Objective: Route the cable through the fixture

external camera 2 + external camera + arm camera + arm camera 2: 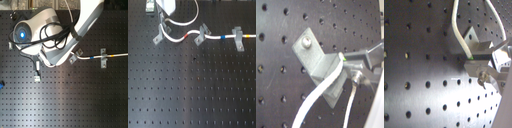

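The cable (213,36), thin, white and limp with red, blue and yellow bands, runs across my black perforated bench (193,90) through three light-grey metal clips. At the fixture (318,60), a slanted bent-plate clip bolted down, it lies in the fork. My pincer (353,62) is clenched on the cable there.

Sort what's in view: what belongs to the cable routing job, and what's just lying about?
Job in hand:
- the cable, thin and white
- the fixture, the slanted grey clip by the fingertips
- the gripper, holding the cable at that clip
- T-shaped clip, with the cable running through it

Lying about:
- small blue object at the second exterior view's left edge
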Available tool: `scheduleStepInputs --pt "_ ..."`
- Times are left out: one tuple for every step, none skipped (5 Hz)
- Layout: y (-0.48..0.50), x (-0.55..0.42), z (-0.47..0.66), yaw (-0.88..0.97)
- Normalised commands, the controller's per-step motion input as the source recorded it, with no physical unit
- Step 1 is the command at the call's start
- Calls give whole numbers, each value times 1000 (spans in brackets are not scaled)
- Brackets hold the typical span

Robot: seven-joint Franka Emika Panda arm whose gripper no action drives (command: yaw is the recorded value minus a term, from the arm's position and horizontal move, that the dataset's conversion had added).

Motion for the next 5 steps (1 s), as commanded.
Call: scheduleStepInputs --pt "-128 -33 0 660" --pt "-105 -4 0 766" --pt "-118 -42 0 157" --pt "-31 -238 0 0" --pt "-50 -173 0 106"
